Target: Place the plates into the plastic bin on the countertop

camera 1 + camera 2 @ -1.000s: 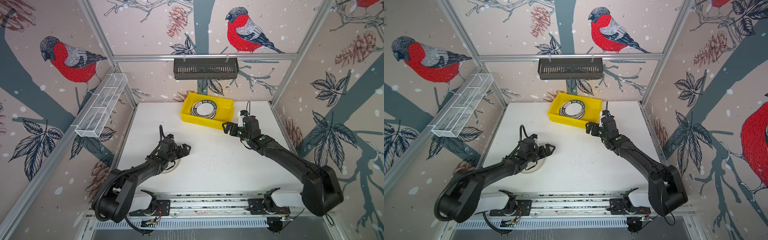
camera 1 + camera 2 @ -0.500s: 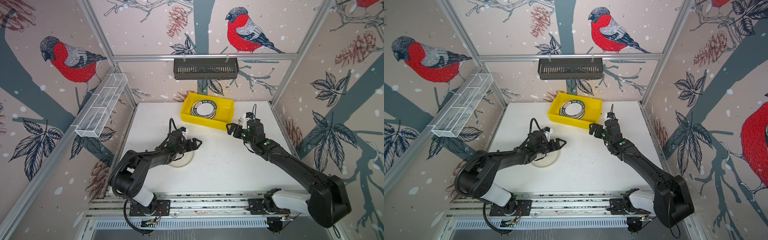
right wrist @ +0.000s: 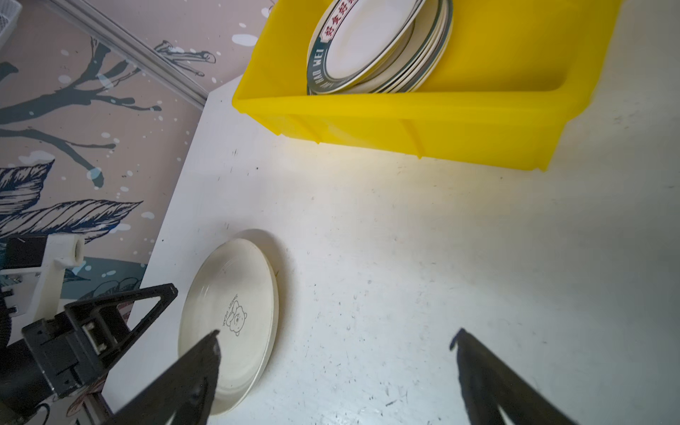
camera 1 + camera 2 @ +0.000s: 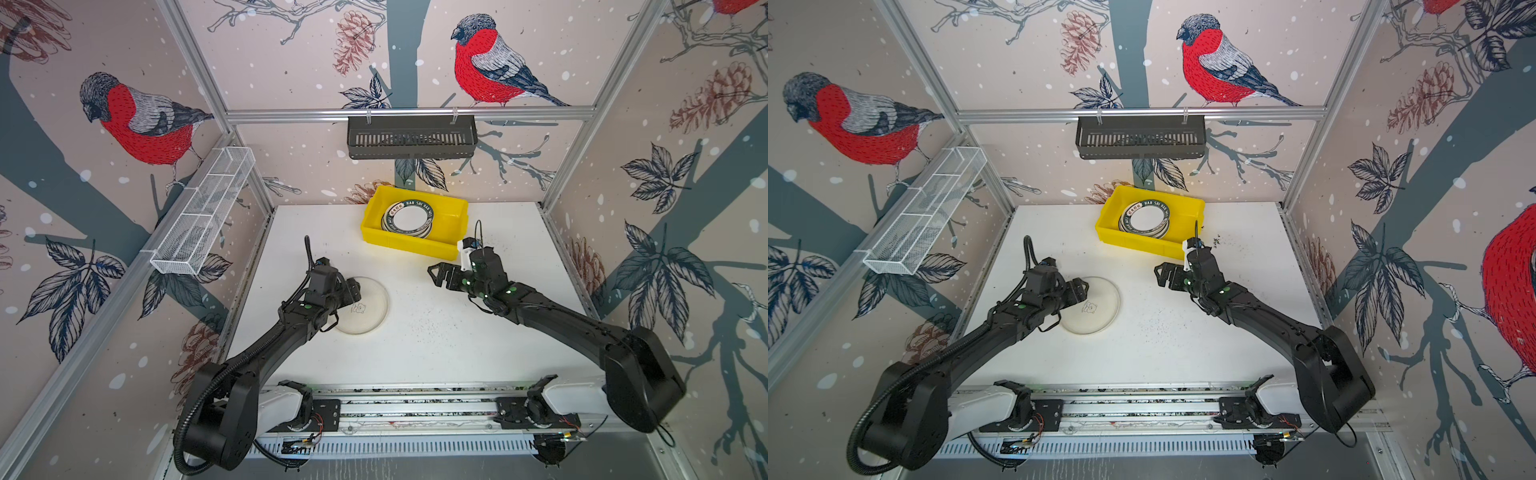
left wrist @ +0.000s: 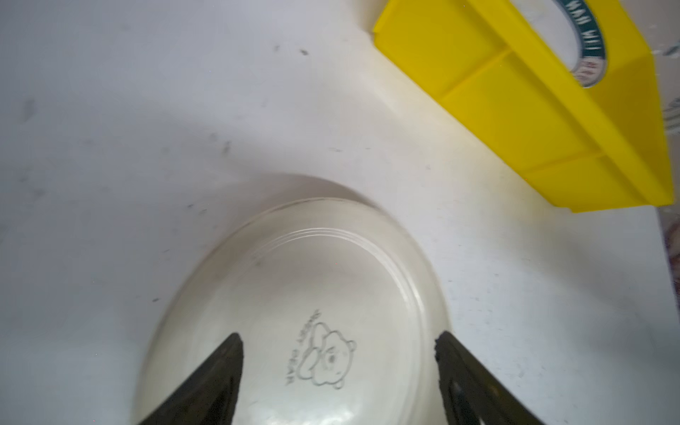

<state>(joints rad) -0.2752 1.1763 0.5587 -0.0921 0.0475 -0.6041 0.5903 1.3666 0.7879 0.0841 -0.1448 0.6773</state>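
A cream plate [image 4: 365,311] [image 4: 1094,311] with a small bear drawing lies flat on the white countertop [image 4: 436,340], left of centre. My left gripper [image 4: 353,289] [image 4: 1081,289] sits low at its left rim. In the left wrist view the left gripper [image 5: 336,338] is open, with the plate [image 5: 312,279] under both fingers. The yellow plastic bin [image 4: 409,245] [image 4: 1133,243] [image 5: 515,110] [image 3: 423,121] stands at the back and holds a leaning stack of teal-rimmed plates [image 4: 409,216] [image 4: 1146,216] [image 3: 368,48]. My right gripper [image 4: 434,274] [image 4: 1160,276] [image 3: 335,336] hangs open and empty in front of the bin.
A dark slotted basket [image 4: 411,137] hangs on the back wall. A white wire mesh tray [image 4: 203,216] runs along the left wall. Aluminium rails [image 4: 415,399] carry both arm bases along the front edge. Small black specks dot the countertop.
My left gripper reached out over the plate, then drew back to its left rim, with its jaws a little narrower. More of the plate shows. My right gripper drifted left and away from the bin.
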